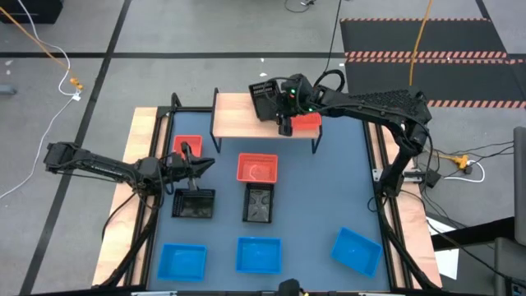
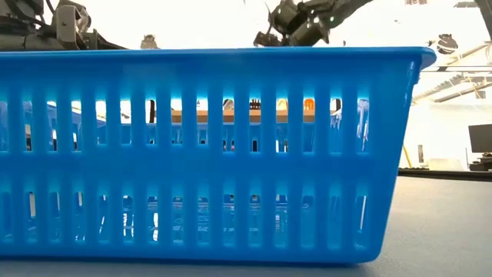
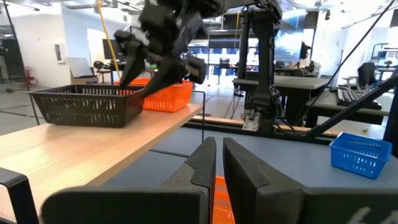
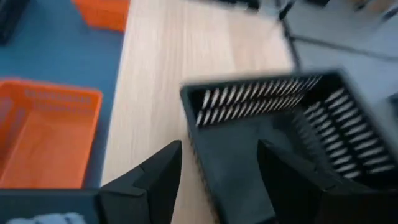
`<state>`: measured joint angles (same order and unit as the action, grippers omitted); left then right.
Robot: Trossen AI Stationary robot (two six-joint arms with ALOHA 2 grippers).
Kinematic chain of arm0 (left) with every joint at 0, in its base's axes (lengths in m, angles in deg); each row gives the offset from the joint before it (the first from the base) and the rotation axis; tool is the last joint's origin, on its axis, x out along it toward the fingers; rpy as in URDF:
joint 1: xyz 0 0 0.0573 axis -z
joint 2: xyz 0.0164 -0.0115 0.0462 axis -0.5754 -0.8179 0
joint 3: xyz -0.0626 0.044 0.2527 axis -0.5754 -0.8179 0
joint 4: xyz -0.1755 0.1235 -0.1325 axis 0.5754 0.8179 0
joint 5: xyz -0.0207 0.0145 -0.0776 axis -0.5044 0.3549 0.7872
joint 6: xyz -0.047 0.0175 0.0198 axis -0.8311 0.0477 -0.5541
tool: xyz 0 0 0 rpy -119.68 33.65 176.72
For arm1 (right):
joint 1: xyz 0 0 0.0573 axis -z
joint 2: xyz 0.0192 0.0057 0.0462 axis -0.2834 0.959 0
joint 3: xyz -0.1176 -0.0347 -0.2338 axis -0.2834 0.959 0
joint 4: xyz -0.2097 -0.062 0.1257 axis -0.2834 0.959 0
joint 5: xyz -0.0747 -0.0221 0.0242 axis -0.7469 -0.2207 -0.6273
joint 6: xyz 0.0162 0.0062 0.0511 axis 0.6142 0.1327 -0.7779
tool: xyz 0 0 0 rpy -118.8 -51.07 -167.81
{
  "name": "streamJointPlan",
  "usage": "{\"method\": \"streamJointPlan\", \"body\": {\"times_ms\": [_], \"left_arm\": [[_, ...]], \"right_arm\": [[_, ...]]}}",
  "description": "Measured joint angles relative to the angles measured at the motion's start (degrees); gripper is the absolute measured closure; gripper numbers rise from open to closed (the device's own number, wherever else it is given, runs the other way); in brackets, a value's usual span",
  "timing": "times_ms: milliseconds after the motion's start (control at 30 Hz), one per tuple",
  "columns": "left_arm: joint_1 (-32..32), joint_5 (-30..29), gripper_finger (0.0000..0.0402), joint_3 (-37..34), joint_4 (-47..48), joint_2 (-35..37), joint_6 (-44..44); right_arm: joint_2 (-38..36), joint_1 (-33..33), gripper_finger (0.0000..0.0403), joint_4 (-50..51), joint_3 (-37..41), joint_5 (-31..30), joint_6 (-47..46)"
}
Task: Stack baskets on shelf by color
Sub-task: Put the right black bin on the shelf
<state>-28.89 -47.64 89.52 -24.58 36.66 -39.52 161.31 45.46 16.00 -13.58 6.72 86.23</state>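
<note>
Shelf: light-wood shelf (image 1: 238,115) stands at the far middle of the blue-grey worktop (image 1: 320,197).
Right gripper: my right gripper (image 1: 283,105) is over the shelf; fingers (image 4: 158,171) part open, one on either side of a wall of the black basket (image 1: 265,99). I cannot tell whether they touch it.
Black basket on shelf: sits on the plank, toward its middle, with a red basket (image 1: 306,121) just beside it on the right end.
Left gripper: my left gripper (image 1: 191,164) hovers high at the left of the worktop, near the shelf's left legs; fingers (image 3: 202,165) almost closed, a narrow slit between them, nothing held.
Red baskets on worktop: one (image 1: 187,146) at far left beside the shelf leg, one (image 1: 257,168) in the middle, near side of the shelf.
Black baskets on worktop: one (image 1: 195,203) just near of my left gripper, one (image 1: 259,204) directly near of the middle red basket.
Blue baskets: three in a row along the near edge, left (image 1: 182,261), middle (image 1: 259,254), right (image 1: 357,250); the right one is turned askew.
</note>
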Motion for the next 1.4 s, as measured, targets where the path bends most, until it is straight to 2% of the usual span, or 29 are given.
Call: {"method": "streamJointPlan", "body": {"times_ms": [233,600,933,1100,1400], "left_arm": [[-0.05,-0.07,0.0371,0.0,0.08,0.0,0.06],[-0.06,-0.07,0.0371,0.0,0.17,0.01,-0.24],[-0.07,-0.07,0.0371,0.0,0.18,0.01,-0.17],[-0.07,-0.07,0.0371,0.0,0.17,0.01,-0.17],[-0.07,-0.05,0.0371,0.0,0.29,0.02,-0.24]], "right_arm": [[0.28,0.68,0.0216,0.31,-0.01,1.15,0.22],[0.28,0.68,0.0324,1.65,-0.01,1.48,-0.06],[0.28,-0.6,0.0379,1.86,-0.01,1.39,-6.11],[0.24,-2.59,0.0389,2.82,-0.08,1.3,-8.32],[-1.29,-4.81,0.0382,7.28,-0.1,0.96,-9.2]]}}
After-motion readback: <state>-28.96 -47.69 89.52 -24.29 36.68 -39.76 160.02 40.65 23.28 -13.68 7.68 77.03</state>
